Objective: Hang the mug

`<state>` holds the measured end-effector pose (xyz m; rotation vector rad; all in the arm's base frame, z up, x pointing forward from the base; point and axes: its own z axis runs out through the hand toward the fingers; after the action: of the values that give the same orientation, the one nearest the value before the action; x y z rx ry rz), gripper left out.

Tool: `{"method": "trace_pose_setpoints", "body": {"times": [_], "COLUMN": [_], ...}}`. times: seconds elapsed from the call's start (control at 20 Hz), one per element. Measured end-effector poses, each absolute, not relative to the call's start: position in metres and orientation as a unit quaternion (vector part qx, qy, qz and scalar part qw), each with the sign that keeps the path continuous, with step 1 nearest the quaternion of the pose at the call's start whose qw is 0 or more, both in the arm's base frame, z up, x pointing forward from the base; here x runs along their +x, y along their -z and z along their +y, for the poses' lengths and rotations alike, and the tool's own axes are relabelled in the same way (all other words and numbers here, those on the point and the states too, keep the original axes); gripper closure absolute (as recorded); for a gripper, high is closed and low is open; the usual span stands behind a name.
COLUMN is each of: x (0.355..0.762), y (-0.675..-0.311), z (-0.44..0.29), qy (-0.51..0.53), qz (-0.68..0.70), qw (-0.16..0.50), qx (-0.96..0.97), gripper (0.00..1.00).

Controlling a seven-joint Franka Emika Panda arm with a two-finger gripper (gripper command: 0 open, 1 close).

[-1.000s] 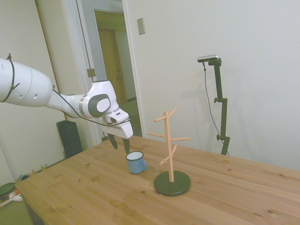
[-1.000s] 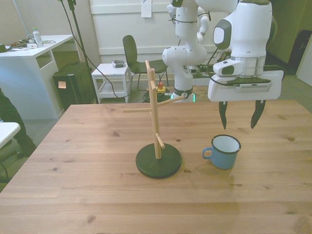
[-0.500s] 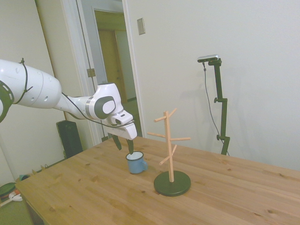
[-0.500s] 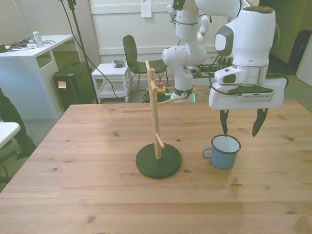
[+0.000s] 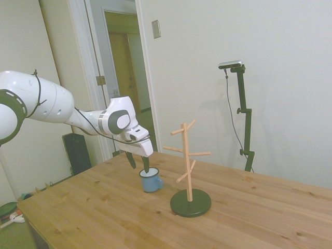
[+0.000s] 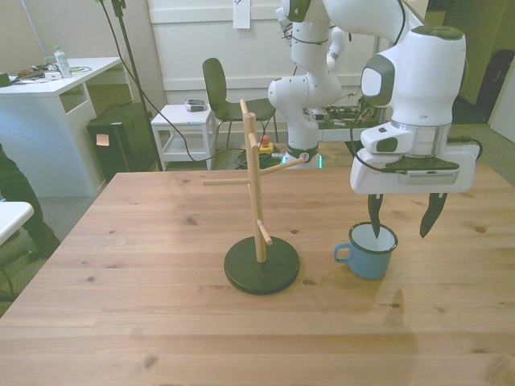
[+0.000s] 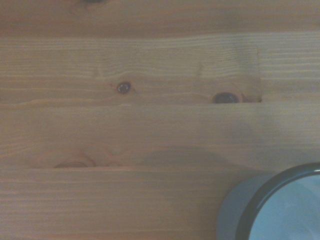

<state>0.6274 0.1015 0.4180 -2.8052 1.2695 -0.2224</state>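
The small light-blue mug (image 6: pixel 370 252) stands upright on the wooden table, handle toward the front view's left, to the right of the wooden peg stand (image 6: pixel 256 193) with its dark round base. In the side view the mug (image 5: pixel 151 180) sits left of the peg stand (image 5: pixel 188 161). My gripper (image 6: pixel 403 227) is open and straddles the mug's wall: one finger dips inside the rim, the other hangs outside on the front view's right. The gripper (image 5: pixel 139 164) shows the same from the side. Part of the mug's dark rim (image 7: pixel 280 200) fills a corner of the wrist view.
The wooden table (image 6: pixel 145 305) stretches wide around both objects. Behind it stand a chair (image 6: pixel 219 88), a small white cart (image 6: pixel 183 129) and a white desk (image 6: pixel 48 104). A person's dark sleeve (image 6: pixel 16 193) shows at the front view's left edge.
The gripper has come down and shifted slightly toward the front view's right. One finger now reaches into the mug. The mug and stand have not moved.
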Motion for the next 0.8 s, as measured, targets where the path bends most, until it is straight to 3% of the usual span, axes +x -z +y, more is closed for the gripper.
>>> {"method": "trace_pose_setpoints", "body": {"times": [0.35,0.4,0.8], "x": [0.633,0.633,0.633], "y": [-0.397,-0.395,-0.390], "z": [0.103,0.102,0.104], "qy": [0.072,0.072,0.074], "qz": [0.410,0.410,0.409], "qw": [0.020,0.019,0.011], "qx": [-0.909,-0.909,-0.909], "gripper": [0.00,1.00,1.00]}}
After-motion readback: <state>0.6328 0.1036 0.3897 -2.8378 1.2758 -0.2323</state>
